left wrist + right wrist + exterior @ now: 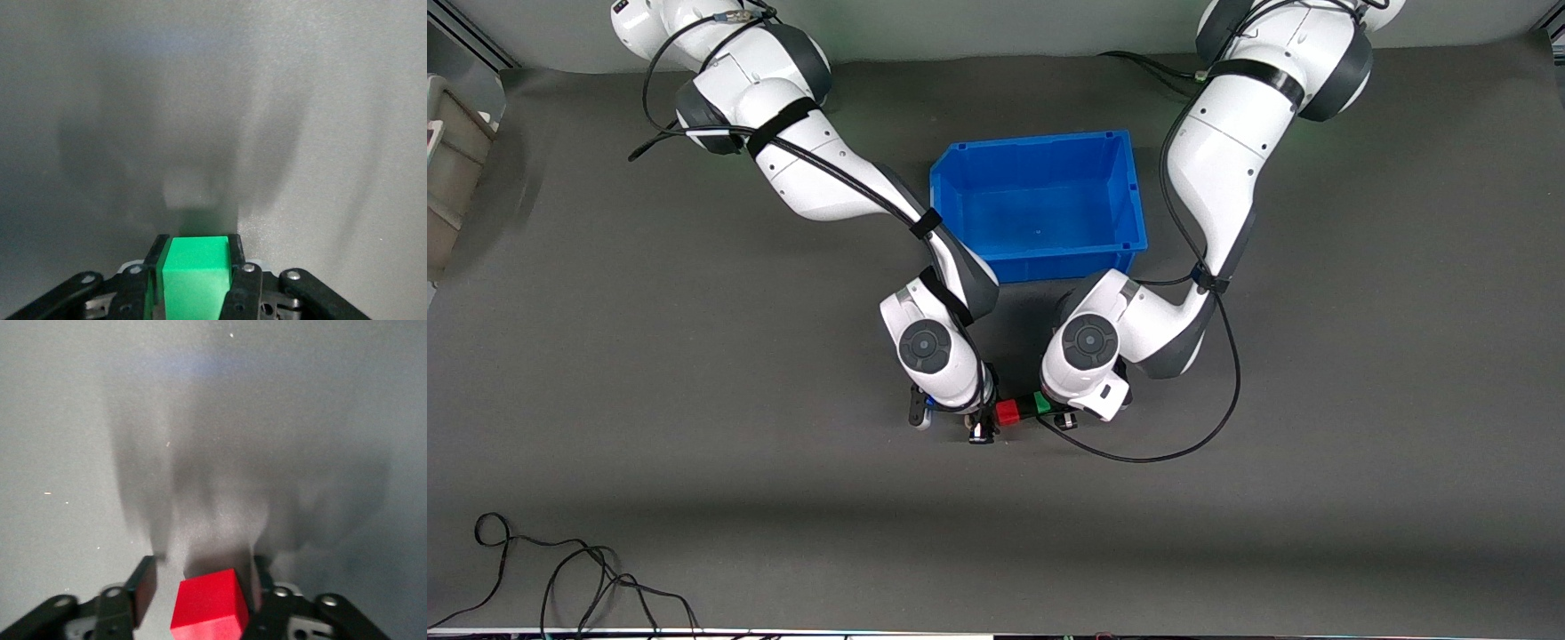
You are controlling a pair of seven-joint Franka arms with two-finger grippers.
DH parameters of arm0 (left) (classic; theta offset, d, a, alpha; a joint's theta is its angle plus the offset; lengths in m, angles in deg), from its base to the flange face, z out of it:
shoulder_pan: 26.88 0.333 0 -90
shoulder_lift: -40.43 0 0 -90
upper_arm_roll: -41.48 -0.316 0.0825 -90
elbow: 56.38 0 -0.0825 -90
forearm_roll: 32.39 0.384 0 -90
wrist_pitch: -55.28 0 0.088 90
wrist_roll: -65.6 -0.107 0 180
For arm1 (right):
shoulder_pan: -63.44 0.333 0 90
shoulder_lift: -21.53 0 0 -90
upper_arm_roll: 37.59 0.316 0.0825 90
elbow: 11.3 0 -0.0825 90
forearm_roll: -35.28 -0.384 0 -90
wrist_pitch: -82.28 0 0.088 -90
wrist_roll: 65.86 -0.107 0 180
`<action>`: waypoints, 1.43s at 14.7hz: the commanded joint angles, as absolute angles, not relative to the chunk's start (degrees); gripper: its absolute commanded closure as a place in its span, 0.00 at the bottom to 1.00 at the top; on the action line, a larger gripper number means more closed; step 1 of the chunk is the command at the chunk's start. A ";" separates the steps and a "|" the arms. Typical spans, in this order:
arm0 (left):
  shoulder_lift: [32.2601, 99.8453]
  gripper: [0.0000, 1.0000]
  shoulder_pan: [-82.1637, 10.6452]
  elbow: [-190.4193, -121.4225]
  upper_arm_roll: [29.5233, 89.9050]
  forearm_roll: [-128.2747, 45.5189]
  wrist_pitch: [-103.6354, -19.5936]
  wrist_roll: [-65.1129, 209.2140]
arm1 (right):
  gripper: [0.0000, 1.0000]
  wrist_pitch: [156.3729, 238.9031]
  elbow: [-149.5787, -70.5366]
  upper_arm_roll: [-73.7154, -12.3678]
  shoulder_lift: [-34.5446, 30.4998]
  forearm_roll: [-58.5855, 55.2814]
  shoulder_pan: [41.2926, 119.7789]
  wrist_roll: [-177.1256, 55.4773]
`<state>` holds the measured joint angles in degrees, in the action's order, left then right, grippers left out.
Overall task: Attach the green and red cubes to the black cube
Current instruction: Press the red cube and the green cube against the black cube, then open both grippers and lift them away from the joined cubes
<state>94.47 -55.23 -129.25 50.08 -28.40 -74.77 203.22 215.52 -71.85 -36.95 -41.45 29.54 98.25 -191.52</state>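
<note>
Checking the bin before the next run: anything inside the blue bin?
Nothing shows on the blue bin's bare floor. The right arm crosses its near corner on that arm's side, mostly over the rim. The red cube and green cube are outside it, nearer the camera.

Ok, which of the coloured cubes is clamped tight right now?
The green cube: the left pincer presses both its sides. The red cube sits between the right pincer's parted fingers, a gap showing.

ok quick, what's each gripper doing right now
left gripper: closed on the green cube
right gripper: open around the red cube, a gap showing on one side
</note>
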 commanded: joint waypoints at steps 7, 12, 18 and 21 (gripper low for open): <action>85.81 0.00 -52.04 -127.31 50.26 -25.97 -66.55 198.41 | 0.01 210.01 -69.92 -36.80 -40.62 31.51 97.80 -187.26; 75.17 0.00 -42.99 -127.84 50.53 -30.35 -54.70 171.49 | 0.00 196.14 -75.27 -36.27 -29.31 26.87 92.98 -167.16; 62.86 0.00 -26.47 -128.10 50.53 -34.84 -35.53 129.74 | 0.00 164.08 -76.60 -36.80 -10.58 24.38 82.17 -126.85; 58.81 0.00 -18.29 -129.24 50.18 -34.24 -30.86 105.68 | 0.00 154.72 -77.30 -38.12 -4.06 24.65 75.50 -105.03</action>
